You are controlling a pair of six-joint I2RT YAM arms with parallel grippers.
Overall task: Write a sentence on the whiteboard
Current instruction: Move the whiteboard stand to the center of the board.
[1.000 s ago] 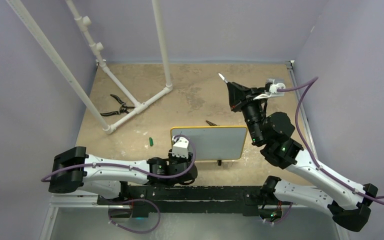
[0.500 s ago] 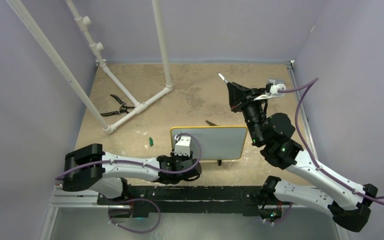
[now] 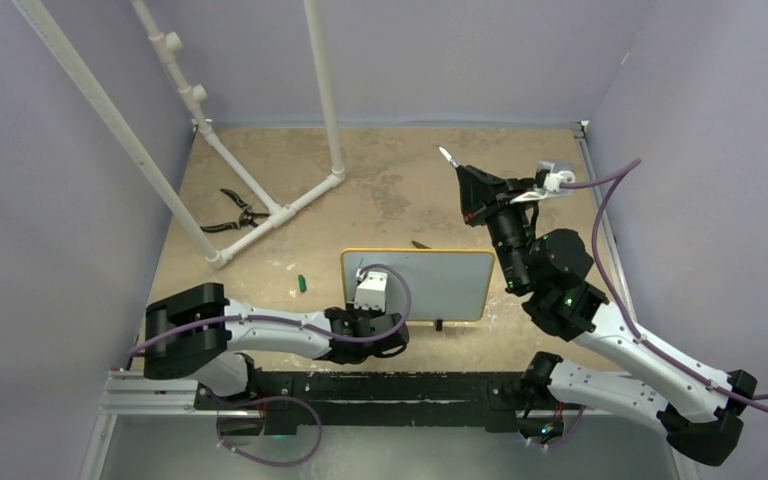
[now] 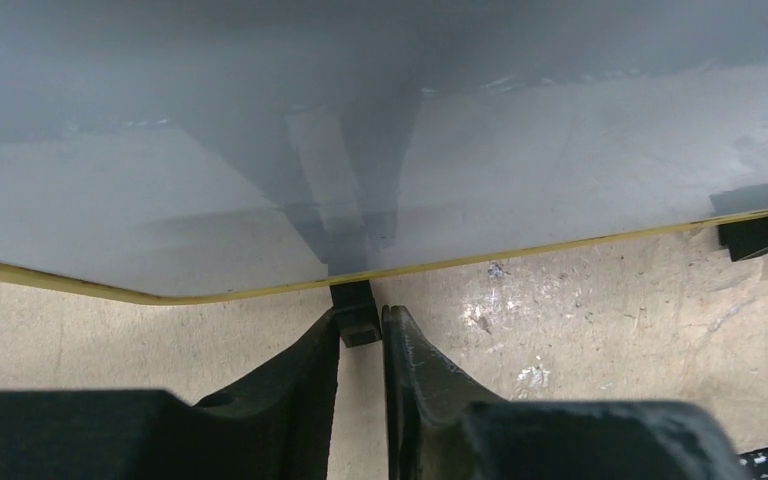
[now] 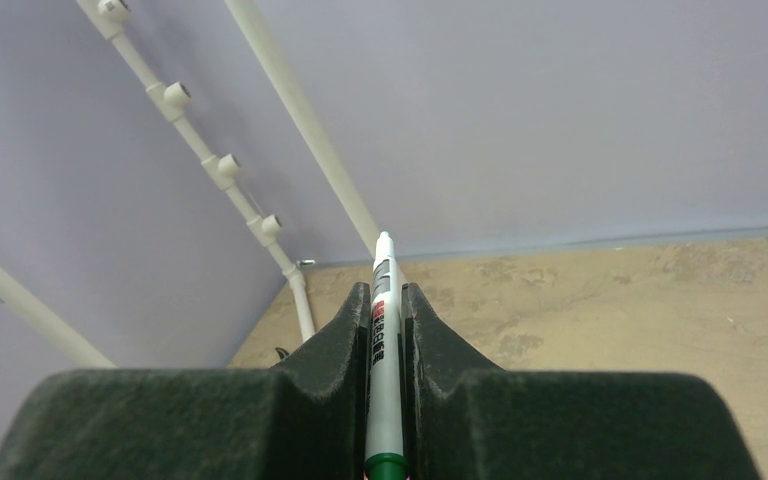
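The whiteboard [image 3: 440,285] stands mid-table with its yellow frame and looks blank; no sentence shows on it. In the left wrist view its surface [image 4: 560,150] fills the top. My left gripper [image 4: 360,325] is closed around the board's left black foot [image 4: 357,312], fingertips on either side; in the top view it [image 3: 365,308] is under its wrist at the board's lower left. My right gripper [image 3: 463,172] is raised over the back right, shut on a white marker [image 5: 384,265] with a green end. The marker's tip [image 3: 445,155] points away from the board.
Black pliers [image 3: 232,212] lie by a white pipe frame [image 3: 260,215] at the back left. A small green cap [image 3: 301,284] lies left of the board. A thin dark object [image 3: 422,244] sits just behind the board. The board's second foot [image 4: 760,232] is to the right.
My left arm has come down and its gripper has closed further at the board's lower left edge. The right arm with the marker has hardly moved.
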